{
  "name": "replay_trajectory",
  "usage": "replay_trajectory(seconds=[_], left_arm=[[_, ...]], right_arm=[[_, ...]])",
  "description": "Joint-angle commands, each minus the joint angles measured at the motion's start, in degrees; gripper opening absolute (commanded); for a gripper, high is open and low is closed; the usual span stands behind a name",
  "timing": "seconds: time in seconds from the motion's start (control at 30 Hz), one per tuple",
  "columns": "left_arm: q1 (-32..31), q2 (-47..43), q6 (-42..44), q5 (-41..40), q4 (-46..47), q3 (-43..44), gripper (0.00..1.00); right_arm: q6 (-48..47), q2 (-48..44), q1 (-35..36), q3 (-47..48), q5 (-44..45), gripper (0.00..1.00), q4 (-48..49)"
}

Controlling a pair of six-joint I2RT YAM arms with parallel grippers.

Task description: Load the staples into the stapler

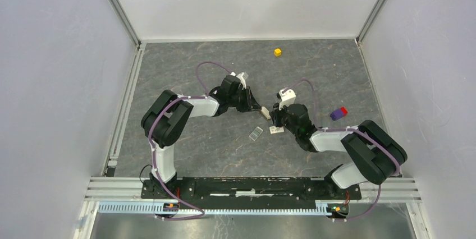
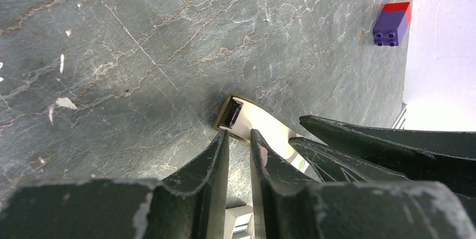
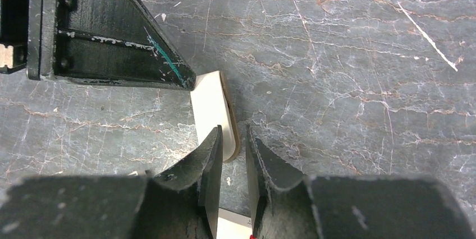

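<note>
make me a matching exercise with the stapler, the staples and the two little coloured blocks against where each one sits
Things:
1. stapler
2. staples
3. yellow cube
4. purple and red block

Places:
a. alone at the far end of the table
b. lying flat just on the near side of the stapler
c. between the left gripper and the right gripper
d. out to the right of the right gripper

Pairs: 1-c, 2-b, 3-a, 4-d
</note>
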Motion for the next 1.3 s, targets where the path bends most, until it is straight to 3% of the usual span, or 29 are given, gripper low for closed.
replay_trajectory(seconds=[0.0, 0.23, 0.37, 0.5, 0.73, 0.9, 0.93, 0.97, 1.0, 1.27], left_arm=[[-0.91, 1.06, 2.33, 1.82, 1.59, -1.57, 0.26], [-0.82, 0.02, 1.52, 2.62, 3.87, -2.60, 0.27], [-0.14, -3.31, 4.20, 1.85, -3.21, 3.49, 0.33], [1.08, -8.26, 7.73, -0.39, -11.25, 8.94, 0.44], [2.10, -16.14, 11.33, -4.08, -18.31, 10.20, 0.50], [2.17, -24.24, 14.40, -5.75, -23.16, 9.90, 0.60], [2.11, -26.56, 15.54, -6.56, -24.69, 9.91, 0.65], [2.12, -29.47, 16.65, -7.66, -26.50, 9.82, 0.78], [2.13, -32.38, 18.20, -9.16, -28.58, 9.70, 0.99], [2.17, -58.66, 27.39, -26.40, -42.78, 5.13, 1.00]], right_arm=[[1.26, 2.70, 1.19, -5.81, 3.50, 0.26, -9.40], [1.11, 1.71, 1.76, -4.40, 4.41, 0.28, -10.01], [-1.92, -1.95, 0.76, 6.29, 6.19, 0.32, -19.51], [-3.96, -8.03, -1.11, 13.70, 8.04, 0.44, -27.00], [-7.44, -15.47, -1.85, 13.96, 1.92, 0.49, -31.36], [-6.53, -19.02, -1.84, 14.97, -1.49, 0.52, -37.52], [-6.47, -20.89, -1.84, 15.44, -0.85, 0.55, -39.46], [-6.64, -22.88, -1.87, 16.41, -0.22, 0.87, -41.61], [-7.23, -24.62, -1.83, 17.43, 0.78, 0.98, -43.86], [-6.82, -40.85, -1.83, 21.18, 11.17, 0.98, -56.24]])
